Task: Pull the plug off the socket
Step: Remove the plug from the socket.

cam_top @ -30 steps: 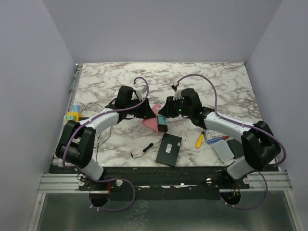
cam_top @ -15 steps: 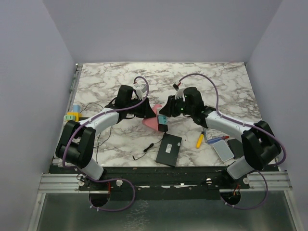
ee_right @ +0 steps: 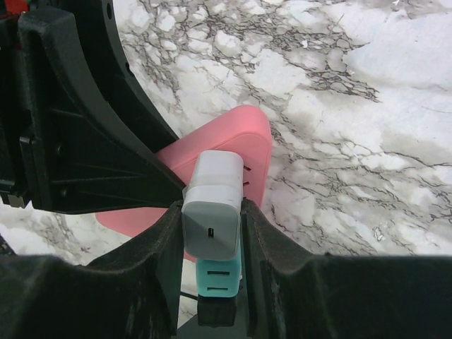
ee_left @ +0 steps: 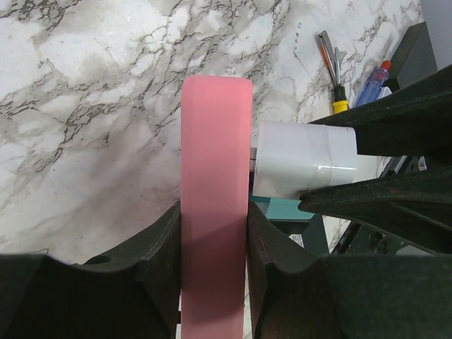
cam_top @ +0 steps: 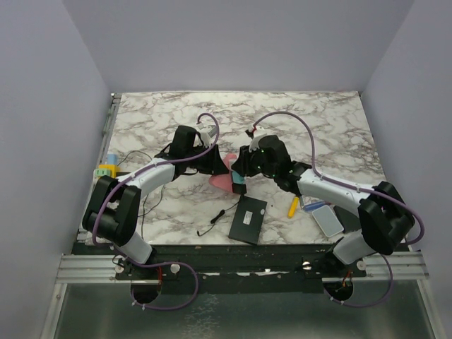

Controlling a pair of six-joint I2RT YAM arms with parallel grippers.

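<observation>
Both arms meet mid-table [cam_top: 332,127]. Left gripper [ee_left: 214,220] is clamped on the pink socket [ee_left: 215,141], one finger on each broad face, with the block standing on edge between them. Right gripper [ee_right: 210,236] is pinching the white plug [ee_right: 212,205] by its two sides, fingers pressed tight against it.

The plug sits at the socket's side face, near its upper end. In the left wrist view its end is right against the pink, with only a thin dark seam between them. Small dark marks show at that joint in the right wrist view; can't tell how deep the pins sit. The plug is not clear of the socket.

A teal adapter [ee_right: 217,277] sits directly under the white plug, also at the socket face, with a black piece below it.

In the top view the socket is held just off the marble, roughly centre, with the two grippers nose to nose over it.

Other stuff:
- A black box [cam_top: 248,219] lies near the front edge, with a thin black cable [cam_top: 212,222] just left of it.
- A yellow screwdriver [cam_top: 293,206] lies right of the box.
- A white slab-like device [cam_top: 327,221] lies further right, near the right arm's base.
- Yellow and teal blocks [cam_top: 107,169] sit at the left edge.
</observation>
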